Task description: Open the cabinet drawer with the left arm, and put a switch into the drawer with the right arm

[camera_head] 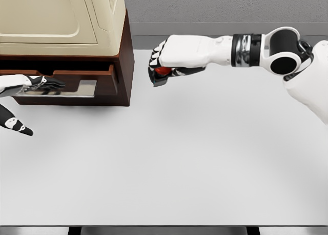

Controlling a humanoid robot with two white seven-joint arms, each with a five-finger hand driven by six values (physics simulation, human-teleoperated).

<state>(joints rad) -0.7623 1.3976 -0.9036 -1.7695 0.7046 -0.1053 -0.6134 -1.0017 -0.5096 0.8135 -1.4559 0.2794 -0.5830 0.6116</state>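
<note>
Brown cabinet, open drawer, white table

Cabinet: reddish-brown wood, with a cream-coloured top unit. Drawer: brown front, dark interior. Tabletop: plain white, unpatterned. Right hand: white shell, black fingers with white segments, enclosing a red switch. Right arm: white with a black-and-grey banded wrist. Left hand: white with black fingers.

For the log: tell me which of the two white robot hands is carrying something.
The right hand, fingers curled around a red and black switch above the table; the left hand rests at the drawer handle.
</note>
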